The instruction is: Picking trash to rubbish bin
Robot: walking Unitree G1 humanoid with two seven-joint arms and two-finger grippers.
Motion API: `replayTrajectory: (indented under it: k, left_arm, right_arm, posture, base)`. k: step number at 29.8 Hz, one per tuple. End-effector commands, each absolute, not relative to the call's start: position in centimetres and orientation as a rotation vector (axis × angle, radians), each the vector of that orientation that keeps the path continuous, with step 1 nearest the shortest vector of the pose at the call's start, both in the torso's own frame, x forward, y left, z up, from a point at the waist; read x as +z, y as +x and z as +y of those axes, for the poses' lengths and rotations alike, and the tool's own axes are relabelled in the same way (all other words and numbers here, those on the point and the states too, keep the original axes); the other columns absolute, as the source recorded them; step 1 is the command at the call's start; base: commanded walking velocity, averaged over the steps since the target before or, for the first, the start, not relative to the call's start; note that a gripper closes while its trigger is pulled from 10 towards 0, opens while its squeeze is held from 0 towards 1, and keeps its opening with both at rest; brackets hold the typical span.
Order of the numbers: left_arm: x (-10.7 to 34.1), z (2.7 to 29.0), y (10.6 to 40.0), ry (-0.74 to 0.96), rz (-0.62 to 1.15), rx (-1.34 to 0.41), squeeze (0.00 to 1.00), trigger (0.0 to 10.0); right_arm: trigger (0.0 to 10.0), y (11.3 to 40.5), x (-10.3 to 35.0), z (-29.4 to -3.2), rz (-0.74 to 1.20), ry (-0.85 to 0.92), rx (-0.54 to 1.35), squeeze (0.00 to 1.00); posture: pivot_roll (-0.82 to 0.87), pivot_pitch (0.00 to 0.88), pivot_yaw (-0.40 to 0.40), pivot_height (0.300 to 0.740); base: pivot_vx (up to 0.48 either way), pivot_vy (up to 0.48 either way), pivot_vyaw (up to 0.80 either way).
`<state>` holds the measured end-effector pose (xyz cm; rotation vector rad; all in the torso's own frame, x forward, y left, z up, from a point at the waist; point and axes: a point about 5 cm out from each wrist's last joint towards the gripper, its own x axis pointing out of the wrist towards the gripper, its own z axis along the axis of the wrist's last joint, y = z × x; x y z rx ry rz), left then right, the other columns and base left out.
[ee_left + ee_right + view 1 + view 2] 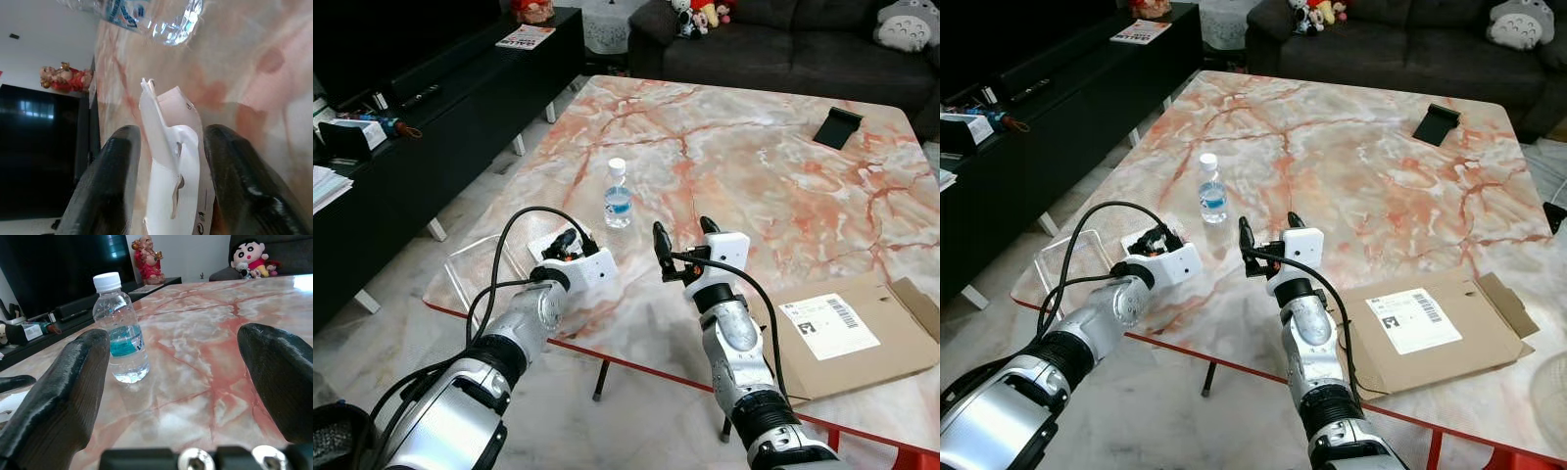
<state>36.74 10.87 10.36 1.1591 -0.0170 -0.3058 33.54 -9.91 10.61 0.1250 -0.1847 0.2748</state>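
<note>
The left gripper (168, 196) straddles a white paper scrap (173, 161), fingers spread—lower squarely, then pinch. The right gripper (683, 235) hovers spread near the water bottle (618, 194).

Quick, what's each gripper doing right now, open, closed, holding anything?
Left gripper: open, fingers on either side of a white paper scrap lying on the table, not yet clamped.
Right gripper: open and holding nothing, pointed toward the water bottle.

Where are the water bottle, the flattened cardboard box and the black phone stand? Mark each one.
water bottle (618, 201), left eye view, blue label.
flattened cardboard box (886, 338), left eye view, bare brown panel.
black phone stand (838, 127), left eye view, sloped face.
</note>
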Motion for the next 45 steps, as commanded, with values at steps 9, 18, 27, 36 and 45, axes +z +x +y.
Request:
replayTrajectory:
  k: [9, 18, 27, 36, 45]
  left_arm:
    - [10.6, 11.2, 37.1, 1.169, -0.006, -0.315, 0.00, 0.0]
    - [10.8, 11.5, 37.2, 1.176, -0.008, -0.295, 0.00, 0.0]
    - [12.0, 12.8, 37.2, 1.091, -0.132, -0.069, 0.00, 2.4]
    - [12.7, 13.1, 36.3, 0.734, -0.196, 0.064, 0.00, 10.0]
    - [14.7, 10.8, 35.7, 0.507, -0.370, 0.007, 0.00, 10.0]
  right_arm:
    - [10.0, 33.7, 10.9, -9.8, -0.193, 0.123, 0.275, 0.00]
    - [10.0, 33.7, 10.9, -9.9, -0.194, 0.123, 0.271, 0.00]
    - [10.0, 33.8, 11.1, -9.7, -0.201, 0.130, 0.267, 0.00]
    - [10.0, 34.0, 11.4, -9.3, -0.215, 0.133, 0.275, 0.00]
    - [10.0, 34.0, 12.1, -9.7, -0.262, 0.133, 0.252, 0.00]
  posture:
    - [-0.09, 0.070, 0.015, 0.740]
    - [-0.09, 0.061, 0.022, 0.740]
    - [-0.08, 0.046, 0.039, 0.740]
    - [-0.07, 0.023, 0.045, 0.740]
    - [-0.08, 0.002, 0.046, 0.740]
  base:
    - [0.000, 0.000, 0.00]
    - [0.000, 0.000, 0.00]
    - [0.000, 0.000, 0.00]
    - [0.000, 0.000, 0.00]
    - [0.000, 0.000, 0.00]
